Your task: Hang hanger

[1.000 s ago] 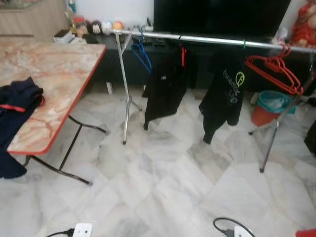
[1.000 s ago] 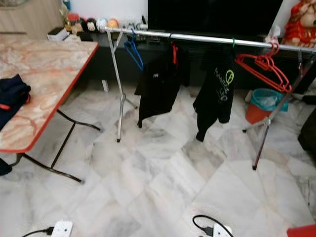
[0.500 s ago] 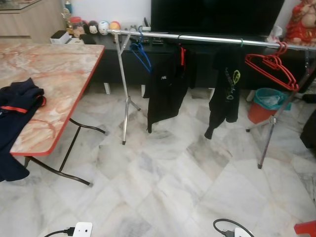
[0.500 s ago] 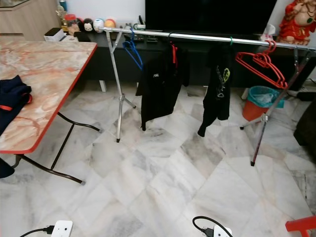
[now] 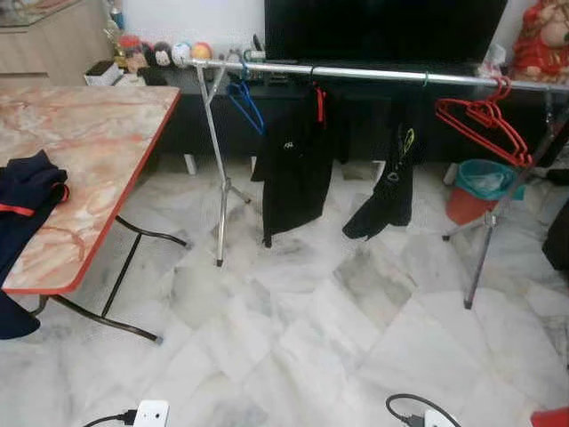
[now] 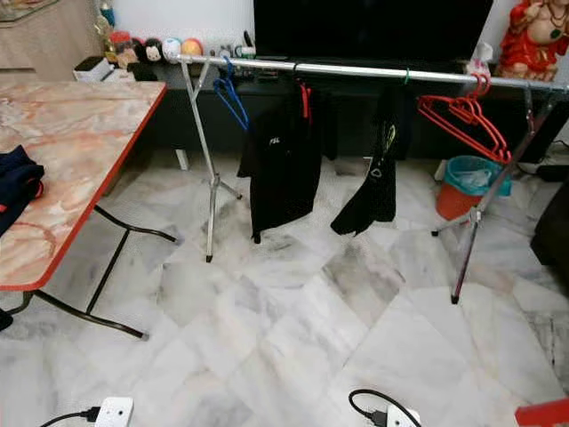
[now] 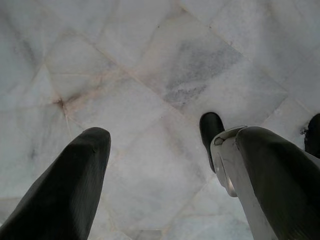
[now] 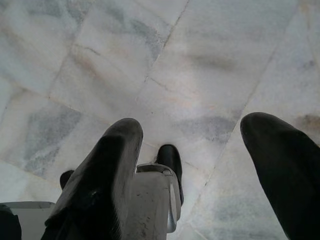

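**Inspector:** State of the tools?

**Assistant:** Left gripper: fingers spread wide, nothing between them, pointed down at the marble floor. Right gripper: likewise wide apart and empty, over the same floor. Both arms hang low beside the robot's legs.

**Inspector:** And the task's object?

**Assistant:** Two garments on hangers are on the rail: a black shirt on a dark hanger, and a second black garment beside it, tilted sideways. A blue hanger hangs bare near the rail's left end; a cluster of red hangers hangs at its right end.

**Inspector:** Step in hand?

**Assistant:** Judged as between hangings: nothing is held and the rack stands well ahead. A dark garment lies on the table to the robot's left, draped over the near edge. The next move probably calls for turning towards that table and taking it up.

**Inspector:** Surroundings?

**Assistant:** Pale veined marble tiles; power strips and cable at the near edge, a trip risk. Behind the rack, a dark television unit, a teal bin, small ornaments on the shelf.
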Available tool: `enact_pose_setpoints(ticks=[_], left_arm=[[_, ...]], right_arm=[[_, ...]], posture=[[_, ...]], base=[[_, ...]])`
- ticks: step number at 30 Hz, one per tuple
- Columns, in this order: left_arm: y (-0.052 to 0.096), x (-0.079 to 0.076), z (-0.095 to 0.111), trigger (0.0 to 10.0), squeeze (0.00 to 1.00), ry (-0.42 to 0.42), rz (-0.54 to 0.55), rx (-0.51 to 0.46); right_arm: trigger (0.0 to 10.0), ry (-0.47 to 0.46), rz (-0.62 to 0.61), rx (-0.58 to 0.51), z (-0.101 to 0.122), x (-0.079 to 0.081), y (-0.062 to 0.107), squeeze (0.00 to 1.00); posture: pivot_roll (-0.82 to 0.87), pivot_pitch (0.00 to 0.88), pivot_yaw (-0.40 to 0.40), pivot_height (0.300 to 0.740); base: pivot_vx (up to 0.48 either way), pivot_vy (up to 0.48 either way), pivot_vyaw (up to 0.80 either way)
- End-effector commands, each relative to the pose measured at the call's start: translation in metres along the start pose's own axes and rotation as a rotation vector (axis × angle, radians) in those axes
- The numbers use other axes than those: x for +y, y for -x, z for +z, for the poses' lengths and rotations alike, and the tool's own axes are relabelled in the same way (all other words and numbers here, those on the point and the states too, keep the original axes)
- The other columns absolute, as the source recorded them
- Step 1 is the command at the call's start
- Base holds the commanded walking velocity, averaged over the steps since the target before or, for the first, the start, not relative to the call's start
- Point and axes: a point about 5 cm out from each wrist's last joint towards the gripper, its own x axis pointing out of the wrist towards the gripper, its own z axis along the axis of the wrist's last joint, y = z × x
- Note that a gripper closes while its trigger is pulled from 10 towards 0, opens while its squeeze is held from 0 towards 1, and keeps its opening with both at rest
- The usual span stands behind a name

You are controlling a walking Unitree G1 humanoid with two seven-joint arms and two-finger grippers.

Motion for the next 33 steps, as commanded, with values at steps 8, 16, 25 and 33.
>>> enact_pose_setpoints(ticks=[8, 16, 25, 33], left_arm=[[0.0001, -0.0008, -0.0029, 10.0, 0.0, 0.008, -0.004, 0.021], [0.0001, -0.0006, -0.0027, 10.0, 0.0, 0.008, -0.005, 0.022], [0.0001, -0.0008, -0.0025, 10.0, 0.0, 0.01, -0.006, 0.02], [0.0001, -0.0013, -0.003, 10.0, 0.0, 0.011, -0.006, 0.022]], right_arm=[[10.0, 0.0, 0.01, 0.001, 0.0018, -0.0004, -0.0006, 0.0], [10.0, -0.013, 0.016, 0.001, 0.0018, 0.0004, -0.0007, 0.0], [10.0, -0.017, 0.018, -0.001, 0.0019, 0.0003, -0.0007, 0.0], [10.0, -0.009, 0.019, 0.004, 0.0015, -0.0004, -0.0006, 0.0]], posture=[[0.01, 0.0, 0.01, 0.74], [0.01, 0.0, 0.011, 0.74], [0.01, 0.0, 0.01, 0.74], [0.01, 0.0, 0.006, 0.74]], base=[[0.302, 0.0, 0.3], [0.302, 0.0, 0.0], [0.303, 0.0, 0.0], [0.303, 0.0, 0.0]])
